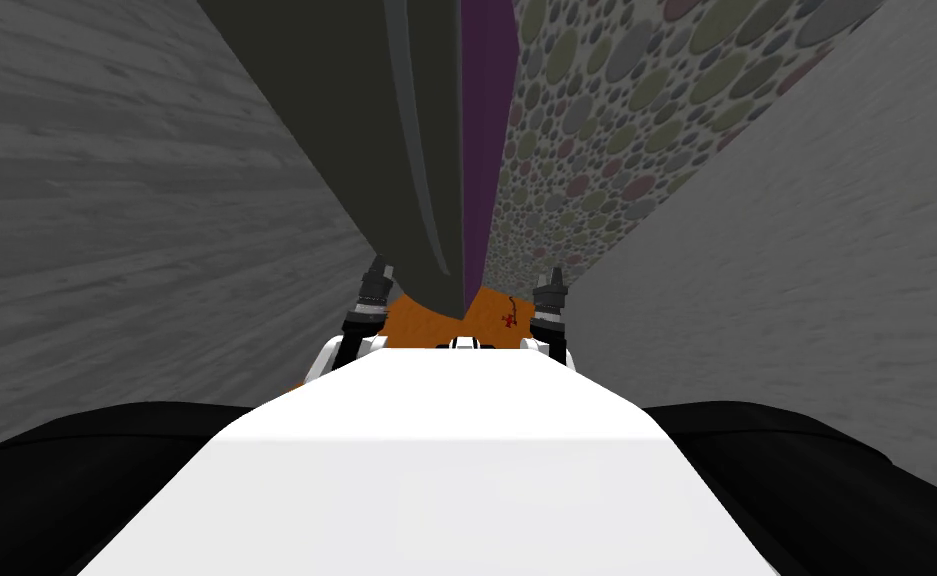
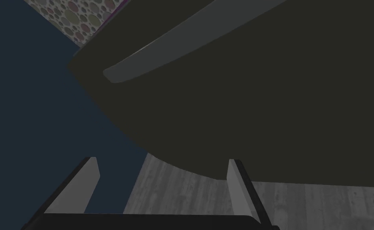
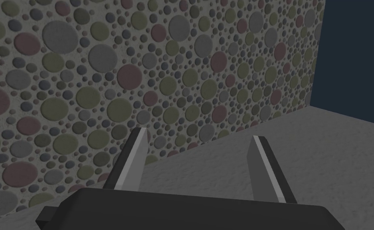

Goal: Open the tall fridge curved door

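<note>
The tall fridge stands right in front of me, its dark, bulging curved door [image 1: 356, 120] rising up the middle of the head view. A long, slim grey handle [image 1: 418, 150] runs up the door near its right edge, beside a purple side panel [image 1: 484, 120]. My left gripper [image 1: 380, 264] is low at the door's left side, open and holding nothing. Its wrist view looks up the door [image 2: 262, 100] and along the handle [image 2: 190, 40], both well beyond the open left gripper [image 2: 163, 161]. My right gripper [image 1: 556, 272] is low to the fridge's right, and the right gripper [image 3: 200, 133] is open and empty.
A wall of coloured pebbles [image 1: 596, 130] runs along the fridge's right side. Grey walls [image 1: 106, 200] close in on both sides. A patch of orange floor [image 1: 426, 325] shows at the fridge's foot, between my two arms.
</note>
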{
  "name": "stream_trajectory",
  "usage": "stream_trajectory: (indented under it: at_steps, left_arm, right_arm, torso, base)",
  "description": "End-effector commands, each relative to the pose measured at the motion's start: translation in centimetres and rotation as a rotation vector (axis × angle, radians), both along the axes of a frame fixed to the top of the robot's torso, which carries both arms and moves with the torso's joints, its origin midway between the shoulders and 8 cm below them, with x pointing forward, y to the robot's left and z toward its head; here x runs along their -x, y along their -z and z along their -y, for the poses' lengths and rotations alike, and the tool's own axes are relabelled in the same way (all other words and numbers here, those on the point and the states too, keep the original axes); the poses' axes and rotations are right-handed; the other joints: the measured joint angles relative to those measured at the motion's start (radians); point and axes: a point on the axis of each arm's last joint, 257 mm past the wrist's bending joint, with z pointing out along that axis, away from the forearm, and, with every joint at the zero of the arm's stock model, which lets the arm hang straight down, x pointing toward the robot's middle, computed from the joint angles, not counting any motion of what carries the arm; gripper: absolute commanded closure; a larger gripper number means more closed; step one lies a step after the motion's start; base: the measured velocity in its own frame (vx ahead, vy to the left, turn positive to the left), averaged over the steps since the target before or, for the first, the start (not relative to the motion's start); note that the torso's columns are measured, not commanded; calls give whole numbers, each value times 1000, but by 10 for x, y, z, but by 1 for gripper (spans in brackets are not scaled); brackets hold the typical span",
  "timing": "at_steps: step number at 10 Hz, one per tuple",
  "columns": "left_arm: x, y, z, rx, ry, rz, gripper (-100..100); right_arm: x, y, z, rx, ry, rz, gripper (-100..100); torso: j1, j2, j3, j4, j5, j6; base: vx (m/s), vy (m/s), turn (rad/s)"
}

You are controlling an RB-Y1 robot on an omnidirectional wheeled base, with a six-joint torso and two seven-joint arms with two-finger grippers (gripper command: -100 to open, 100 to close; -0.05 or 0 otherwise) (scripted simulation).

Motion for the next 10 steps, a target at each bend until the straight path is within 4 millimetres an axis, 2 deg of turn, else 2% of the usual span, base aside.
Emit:
stream_trajectory:
  at_steps: [1,10]
  left_arm:
    - [-6,18,-2,-65,-12,-60,-100]
    - [-24,73,-20,-331,-58,-251,-100]
  right_arm:
    - [0,0,0,0,0,0,0]
    - [0,0,0,0,0,0,0]
  torso:
    - [-1,0,0,0,0,0]
    - [-1,-1,0,0,0,0]
  base:
    - [97,-47,-60]
    - [107,-48,-72]
